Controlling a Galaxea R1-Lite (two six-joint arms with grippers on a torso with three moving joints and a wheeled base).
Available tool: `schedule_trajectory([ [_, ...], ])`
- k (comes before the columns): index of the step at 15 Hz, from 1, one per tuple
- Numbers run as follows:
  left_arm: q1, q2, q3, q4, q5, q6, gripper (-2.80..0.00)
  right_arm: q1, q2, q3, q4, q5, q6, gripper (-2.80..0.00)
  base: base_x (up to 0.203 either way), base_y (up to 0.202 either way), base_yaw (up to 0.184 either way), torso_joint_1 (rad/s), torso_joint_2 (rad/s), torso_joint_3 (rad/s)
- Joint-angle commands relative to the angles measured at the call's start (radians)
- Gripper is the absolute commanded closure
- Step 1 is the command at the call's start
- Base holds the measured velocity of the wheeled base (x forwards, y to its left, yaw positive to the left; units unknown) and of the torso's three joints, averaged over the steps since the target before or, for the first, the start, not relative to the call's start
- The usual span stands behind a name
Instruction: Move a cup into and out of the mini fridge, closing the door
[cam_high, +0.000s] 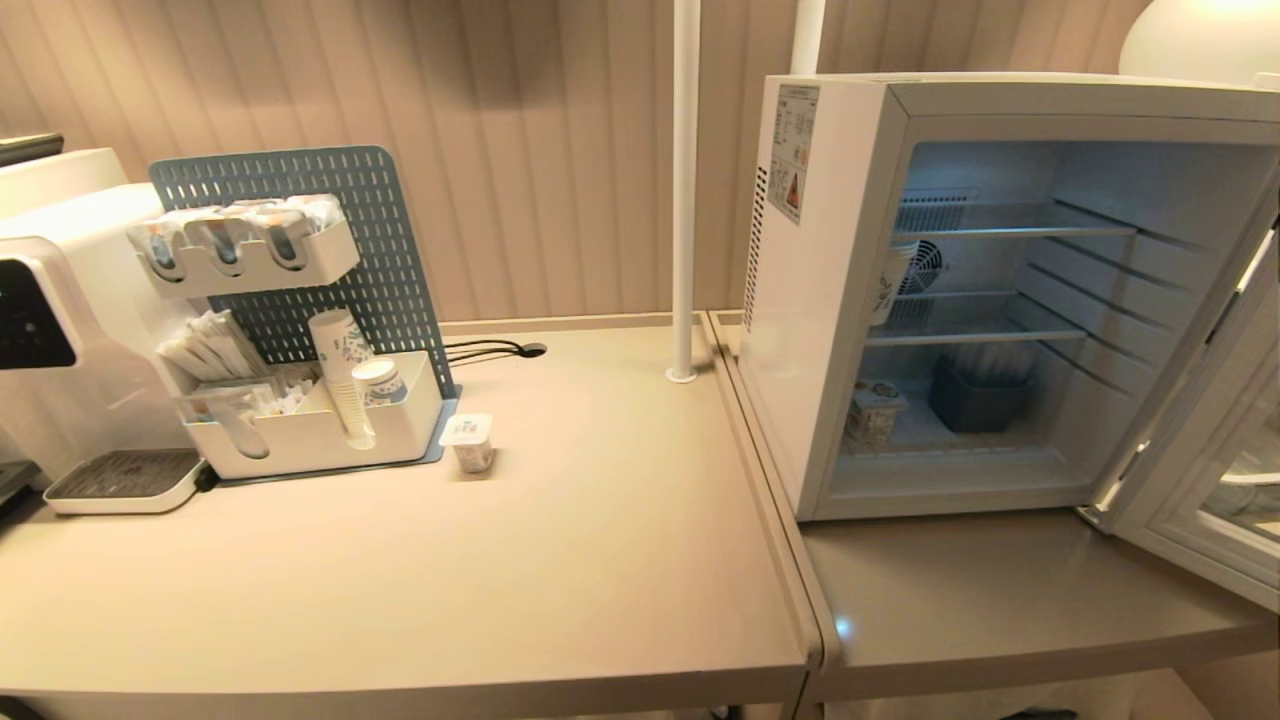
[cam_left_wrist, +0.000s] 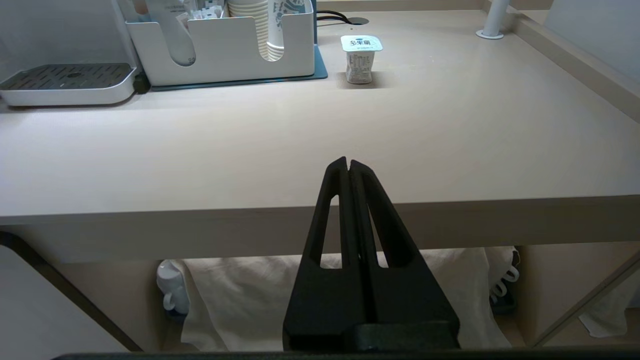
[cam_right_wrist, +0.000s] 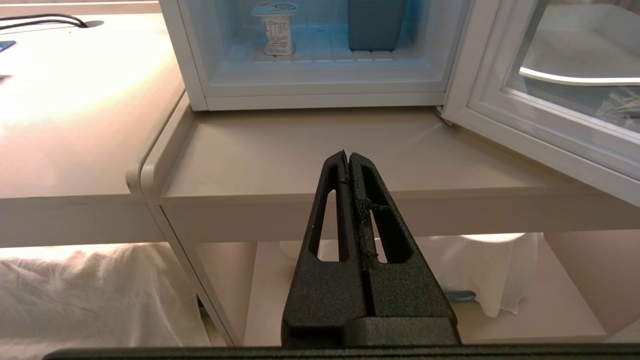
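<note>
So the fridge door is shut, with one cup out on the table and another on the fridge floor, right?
No, the door stands open, per the head view. One cup sits on the table, another on the mini fridge floor.

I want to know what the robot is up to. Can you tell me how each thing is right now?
Mini fridge: open.
Door: swung wide open.
Cup on table: upright, lid sealed.
Cup in fridge: upright on the floor.
Left gripper: shut, empty.
Right gripper: shut, empty.
</note>
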Motion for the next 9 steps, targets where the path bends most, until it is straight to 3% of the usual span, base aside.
schedule_trajectory([
  [1, 0.000, 0.002, 0.002, -0.001, 0.000, -0.001, 0.00, 0.000, 0.003, 0.000, 0.001, 0.000, 0.000, 0.00, 0.000, 0.000, 0.000, 0.000, 0.00, 0.000],
  [5, 0.000, 0.002, 0.002, -0.001, 0.000, -0.003, 0.00, 0.000, 0.003, 0.000, -0.001, -0.001, 0.001, 0.00, 0.000, 0.000, 0.000, 0.000, 0.00, 0.000],
  [9, 0.000, 0.002, 0.002, -0.001, 0.000, -0.003, 0.00, 0.000, 0.003, 0.000, -0.003, -0.001, 0.006, 0.00, -0.165, 0.000, 0.002, 0.005, 0.01, 0.004],
])
